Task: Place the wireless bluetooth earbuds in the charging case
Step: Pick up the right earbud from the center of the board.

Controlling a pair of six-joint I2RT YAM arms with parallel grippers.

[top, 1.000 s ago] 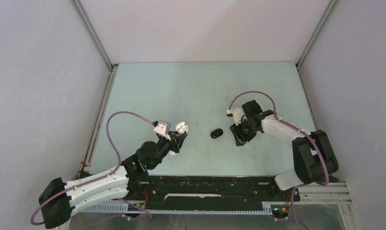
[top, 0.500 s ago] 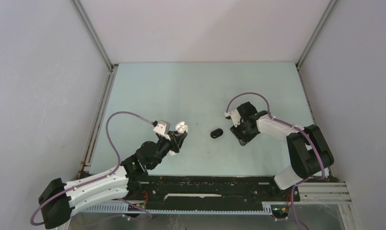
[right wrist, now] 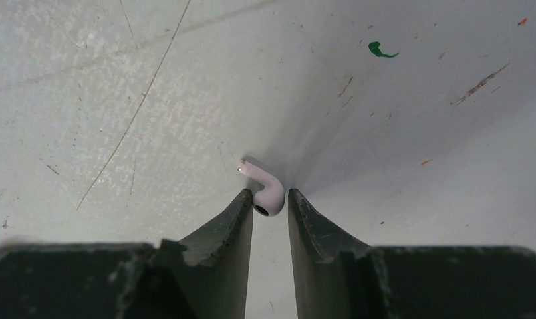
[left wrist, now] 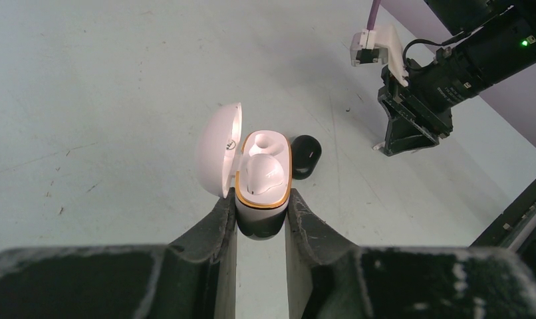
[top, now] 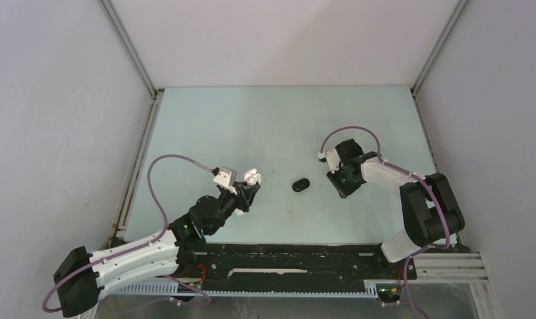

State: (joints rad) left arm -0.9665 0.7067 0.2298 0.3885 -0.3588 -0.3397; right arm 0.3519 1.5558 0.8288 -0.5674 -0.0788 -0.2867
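Observation:
My left gripper [left wrist: 262, 201] is shut on the base of a white charging case [left wrist: 262, 218], held with its lid [left wrist: 219, 149] swung open to the left. One white earbud [left wrist: 264, 174] sits in the case, and the socket [left wrist: 262, 142] beyond it is empty. In the top view the case [top: 251, 176] is left of centre, above the left gripper [top: 247, 189]. The right gripper [right wrist: 270, 199] points down at the table with its fingertips still part open on either side of a second white earbud [right wrist: 268, 192], stem pointing away. That earbud is hidden under the right gripper [top: 345, 191] in the top view.
A small black oval case [top: 300, 185] lies shut on the pale green table [top: 278, 126] between the two grippers, just beyond the white case in the left wrist view [left wrist: 306, 155]. Grey walls enclose the table on three sides. A green paint fleck [right wrist: 382, 48] marks the surface.
The right gripper's jaws have narrowed around the earbud, and the arm has shifted slightly right. The left arm and its case have not moved.

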